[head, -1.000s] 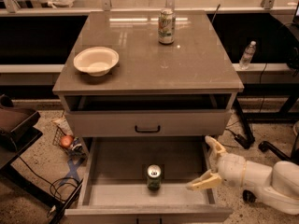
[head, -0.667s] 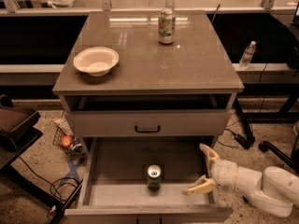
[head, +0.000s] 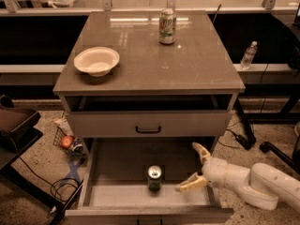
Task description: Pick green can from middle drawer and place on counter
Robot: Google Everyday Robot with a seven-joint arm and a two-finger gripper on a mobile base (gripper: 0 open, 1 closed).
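Observation:
The green can (head: 154, 177) stands upright on the floor of the open middle drawer (head: 117, 163), near its front centre. My gripper (head: 193, 167) is open, inside the drawer's right side, its fingers pointing left toward the can. The near fingertip sits a short gap right of the can, not touching it. My white arm (head: 255, 184) reaches in from the lower right. The counter (head: 197, 60) above carries a white bowl and a taller pale can.
A white bowl (head: 96, 61) sits at the counter's left, a pale can (head: 167, 26) at its back centre. A drawer front with a black handle (head: 148, 129) hangs above the open drawer. A water bottle (head: 248, 55), cables and a small basket (head: 68, 142) surround the cabinet.
My gripper and arm have moved left, further into the drawer and closer to the green can. The can has not moved.

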